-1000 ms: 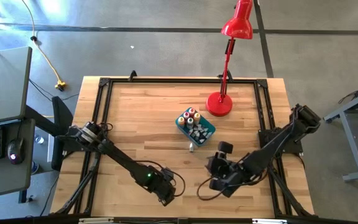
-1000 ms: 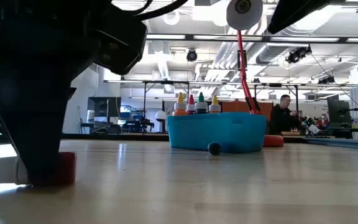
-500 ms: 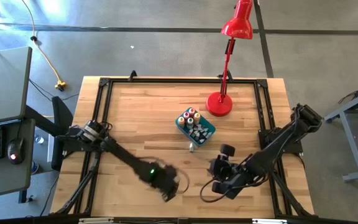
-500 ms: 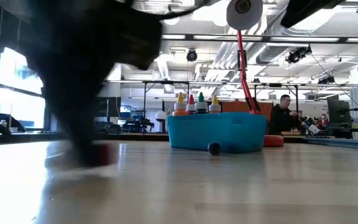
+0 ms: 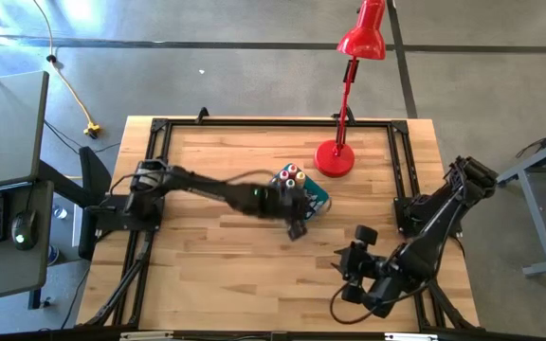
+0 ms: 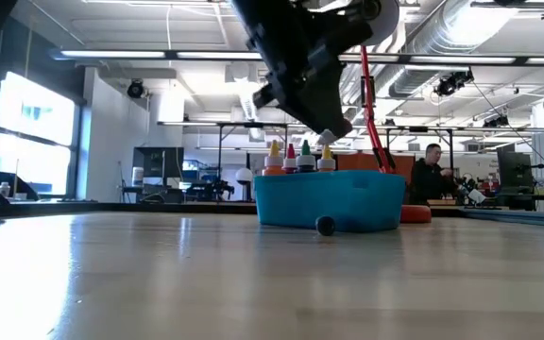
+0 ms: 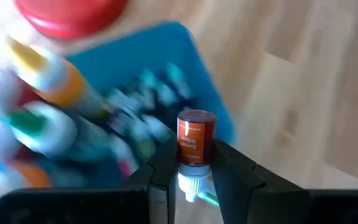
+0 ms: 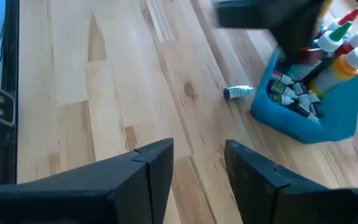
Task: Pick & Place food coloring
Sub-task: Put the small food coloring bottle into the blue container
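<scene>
My left gripper (image 5: 297,225) hangs over the near edge of the teal tub (image 5: 318,195) and is shut on a small red food coloring bottle (image 7: 194,142) with a white cap. Upright bottles (image 5: 290,176) with pointed caps stand in the tub's far part, and small ones lie in its near part (image 8: 291,93). One tiny bottle (image 8: 237,92) lies on its side on the table just before the tub (image 6: 325,225). My right gripper (image 8: 197,163) is open over bare wood near the table's right front (image 5: 352,265). My left gripper pinches the red bottle between its two fingers at the end of its body next to the white cap (image 7: 194,163). The bottle lies across the fingers, cap sticking out on one side, flat base on the other. The fingers slant downward from the table's left. The bottle is lifted clear.
A red desk lamp stands on its round base (image 5: 335,156) right behind the tub, its stem (image 6: 371,104) rising beside my left gripper. A black frame (image 5: 401,170) runs round the table. There is open wood to the left and near side. A person (image 6: 433,172) sits far behind.
My left gripper has taken the red bottle off the table near the front edge, risen, and swung fast toward the far right, turning as it went, until it is above the tub. My right gripper has drawn back a little toward the table's right edge, still open.
</scene>
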Tool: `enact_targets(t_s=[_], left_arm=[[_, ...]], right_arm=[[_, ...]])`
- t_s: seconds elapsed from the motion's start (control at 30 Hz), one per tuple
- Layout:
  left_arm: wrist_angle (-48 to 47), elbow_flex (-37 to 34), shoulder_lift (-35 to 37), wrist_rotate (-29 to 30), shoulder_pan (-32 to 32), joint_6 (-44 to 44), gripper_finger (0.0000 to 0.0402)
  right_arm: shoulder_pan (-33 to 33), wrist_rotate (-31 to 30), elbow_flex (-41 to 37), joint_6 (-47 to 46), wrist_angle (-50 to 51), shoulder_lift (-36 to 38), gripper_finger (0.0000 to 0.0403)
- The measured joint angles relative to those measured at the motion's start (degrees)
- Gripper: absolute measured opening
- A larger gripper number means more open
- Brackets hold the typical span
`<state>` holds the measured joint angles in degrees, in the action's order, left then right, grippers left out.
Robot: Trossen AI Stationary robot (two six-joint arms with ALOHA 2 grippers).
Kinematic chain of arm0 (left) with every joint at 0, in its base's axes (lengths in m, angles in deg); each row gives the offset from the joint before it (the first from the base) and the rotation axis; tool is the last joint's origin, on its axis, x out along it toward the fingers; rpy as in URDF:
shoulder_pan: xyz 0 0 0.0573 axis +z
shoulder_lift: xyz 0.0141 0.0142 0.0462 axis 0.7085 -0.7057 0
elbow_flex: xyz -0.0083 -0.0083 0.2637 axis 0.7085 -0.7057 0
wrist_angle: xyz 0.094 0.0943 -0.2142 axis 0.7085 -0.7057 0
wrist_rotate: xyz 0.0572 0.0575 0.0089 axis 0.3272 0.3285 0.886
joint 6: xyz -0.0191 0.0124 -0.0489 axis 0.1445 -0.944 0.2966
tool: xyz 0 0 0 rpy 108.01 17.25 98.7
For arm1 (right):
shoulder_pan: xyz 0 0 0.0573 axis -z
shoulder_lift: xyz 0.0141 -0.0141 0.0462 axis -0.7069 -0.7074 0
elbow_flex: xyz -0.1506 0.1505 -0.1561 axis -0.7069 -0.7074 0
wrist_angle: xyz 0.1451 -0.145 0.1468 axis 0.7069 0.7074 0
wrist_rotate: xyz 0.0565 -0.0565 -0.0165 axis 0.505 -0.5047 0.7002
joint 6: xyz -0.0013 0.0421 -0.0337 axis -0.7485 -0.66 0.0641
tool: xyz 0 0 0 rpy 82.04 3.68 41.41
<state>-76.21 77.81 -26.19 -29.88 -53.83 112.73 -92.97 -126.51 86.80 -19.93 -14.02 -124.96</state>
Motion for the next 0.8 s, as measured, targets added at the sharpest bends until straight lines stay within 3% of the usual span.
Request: enact_targets(t_s=[0.27, 0.5, 0.7, 0.8], left_arm=[[5.13, -0.28, -2.28, -10.48, 8.93, -4.36, 0.0074], [9.75, 0.1, -5.29, -12.55, 10.63, -7.37, 0.0113], [4.47, 3.69, -4.9, -12.79, 10.57, -9.85, 0.0149], [-5.65, 9.43, -4.77, -14.65, 10.5, -8.43, 0.015]], right_arm=[[-0.95, -3.7, 0.0, 3.29, 0.66, 0.0, 0.0138], [-0.76, -5.32, -0.02, 4.11, 0.76, 0.0, 0.0138], [-0.76, -6.42, -0.1, 4.1, 0.36, 0.0, 0.0138], [-0.4, -10.65, -0.15, 4.09, -0.17, -0.45, 0.0138]])
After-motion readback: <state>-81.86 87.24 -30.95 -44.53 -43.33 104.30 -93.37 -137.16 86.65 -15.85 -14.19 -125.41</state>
